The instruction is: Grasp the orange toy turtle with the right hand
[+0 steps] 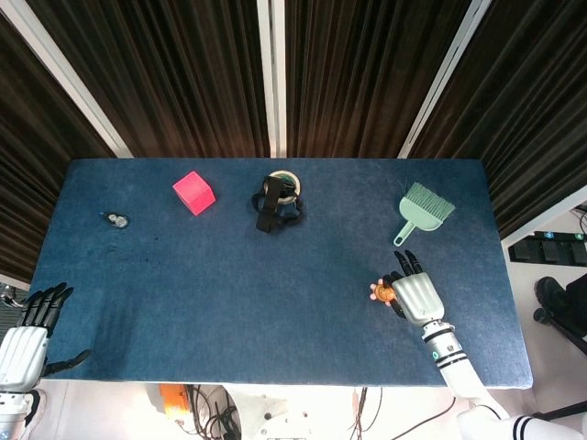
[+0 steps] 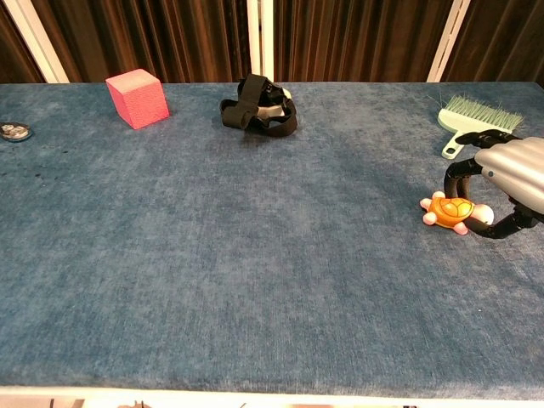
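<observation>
The orange toy turtle (image 1: 382, 292) (image 2: 449, 210) sits on the blue table at the right side, its pale head toward the right. My right hand (image 1: 415, 295) (image 2: 506, 174) wraps it from the right: dark fingers curl down onto the far side of the shell and the thumb presses at the head on the near side. The turtle rests on the cloth, pinched between them. My left hand (image 1: 27, 335) hovers off the table's front left corner with its fingers spread and nothing in it; the chest view does not show it.
A green dustpan brush (image 1: 420, 209) (image 2: 476, 119) lies just beyond the right hand. A black strap with a tape roll (image 1: 277, 200) (image 2: 259, 110) sits at the back middle, a pink cube (image 1: 193, 192) (image 2: 134, 98) back left, and a small round metal item (image 1: 116, 219) far left.
</observation>
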